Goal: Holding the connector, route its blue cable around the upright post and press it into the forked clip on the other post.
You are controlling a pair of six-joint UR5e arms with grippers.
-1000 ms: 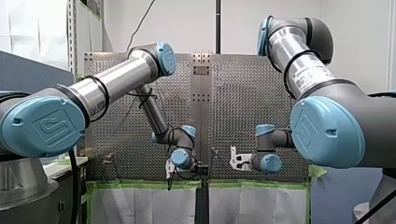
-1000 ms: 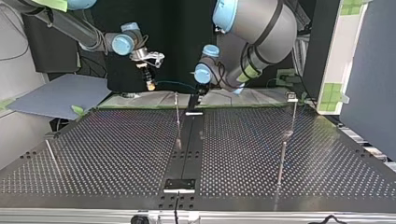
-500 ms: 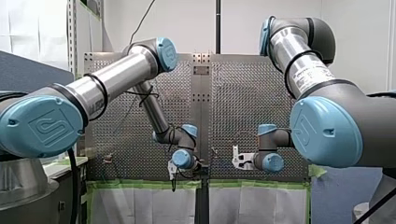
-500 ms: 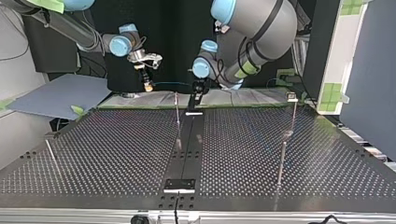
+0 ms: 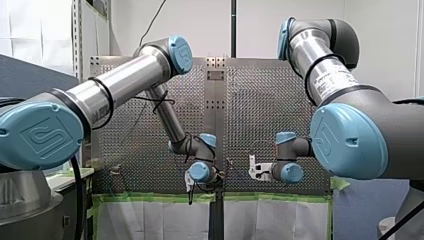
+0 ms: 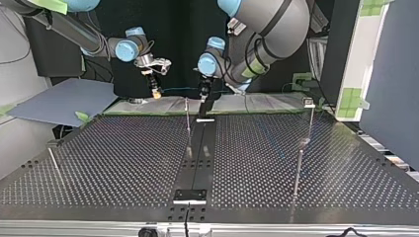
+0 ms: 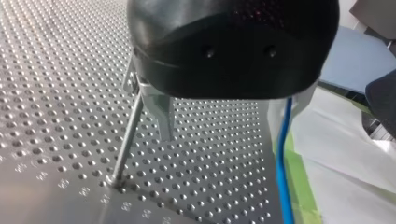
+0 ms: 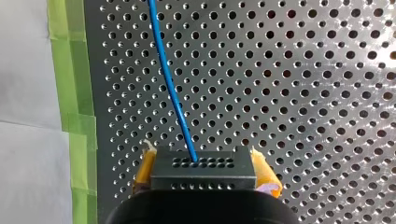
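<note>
While the black connector is clamped between the yellow fingers of my right gripper, its blue cable is pointed ahead over the perforated panel. The fingers of my left gripper are spread wide, the cable passing beside one.

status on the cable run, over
right gripper shut on connector, blue cable running out ahead. left gripper open, cable along one finger, upright post beside the other. nothing seen in the way.
</note>
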